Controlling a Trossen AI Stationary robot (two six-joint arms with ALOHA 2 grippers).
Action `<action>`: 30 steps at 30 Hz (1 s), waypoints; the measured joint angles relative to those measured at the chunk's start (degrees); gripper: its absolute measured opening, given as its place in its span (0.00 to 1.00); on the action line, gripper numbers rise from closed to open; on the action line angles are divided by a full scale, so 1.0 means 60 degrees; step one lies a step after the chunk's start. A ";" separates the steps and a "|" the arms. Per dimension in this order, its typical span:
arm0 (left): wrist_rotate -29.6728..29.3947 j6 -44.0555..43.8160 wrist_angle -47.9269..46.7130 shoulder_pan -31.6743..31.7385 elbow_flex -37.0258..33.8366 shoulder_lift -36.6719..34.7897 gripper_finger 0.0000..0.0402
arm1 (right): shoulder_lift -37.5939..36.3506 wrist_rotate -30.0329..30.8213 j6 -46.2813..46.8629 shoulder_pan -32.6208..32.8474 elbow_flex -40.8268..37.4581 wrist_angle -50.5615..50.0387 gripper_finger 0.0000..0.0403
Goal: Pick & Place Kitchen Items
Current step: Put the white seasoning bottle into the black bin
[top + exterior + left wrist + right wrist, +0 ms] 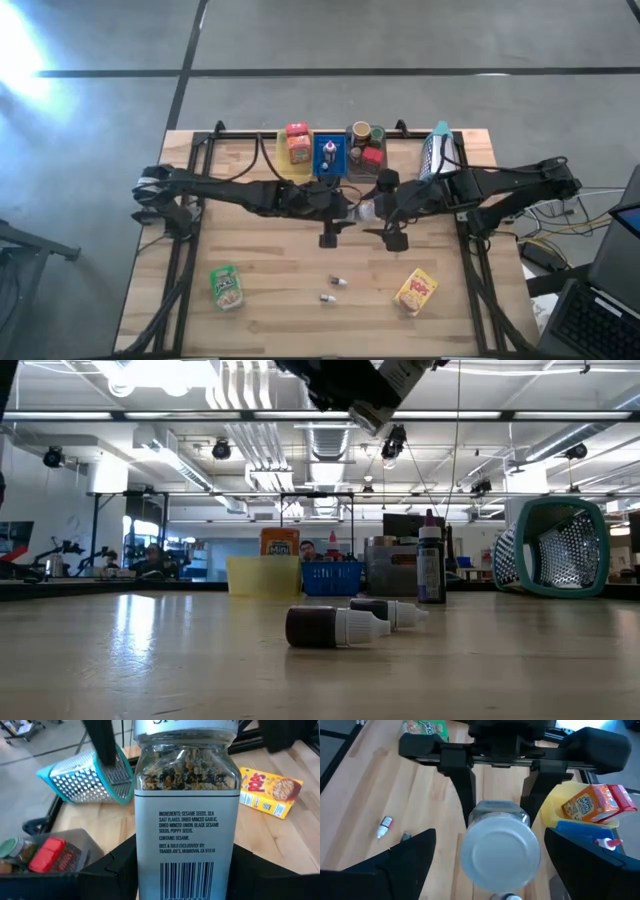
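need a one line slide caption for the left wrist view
Left end effector holding a seasoning jar upright above the wooden table, with a yellow snack box and a teal grater beyond.

The desk [290, 310] is pale blond wood with fine plank lines. The clear glass seasoning jar [186, 815] shows speckled tan, black and white seeds above a white label with black print and a black barcode; its lid [500, 852] is silvery white with dark lettering. Black fingers [462, 785] flank it. The yellow cereal box [270, 790] carries red lettering and a white side panel. The green snack pouch [227, 287] has white lettering. The teal-framed grater [87, 782] has a silver face dotted with holes. An orange cracker box [590, 802] with a red end sits in a yellow plastic tray [552, 810], beside a blue tray [580, 832]. Two dark vials [335, 627] have white caps.
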 joint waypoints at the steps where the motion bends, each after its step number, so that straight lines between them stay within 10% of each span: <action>1: 0.0004 0.0054 -0.0070 0.0018 0.0161 0.0066 0.52 | 0.0034 0.0015 -0.0007 -0.0022 0.0001 0.0010 0.91; 14: 0.0013 -0.0536 -0.1331 0.0149 0.1827 0.0792 0.52 | 0.0051 0.0488 -0.0123 -0.0234 -0.0004 -0.0212 0.88; 30: 0.0014 -0.0695 -0.1575 0.0181 0.1833 0.0792 0.52 | 0.0040 0.0504 -0.0139 -0.0268 -0.0004 -0.0456 0.52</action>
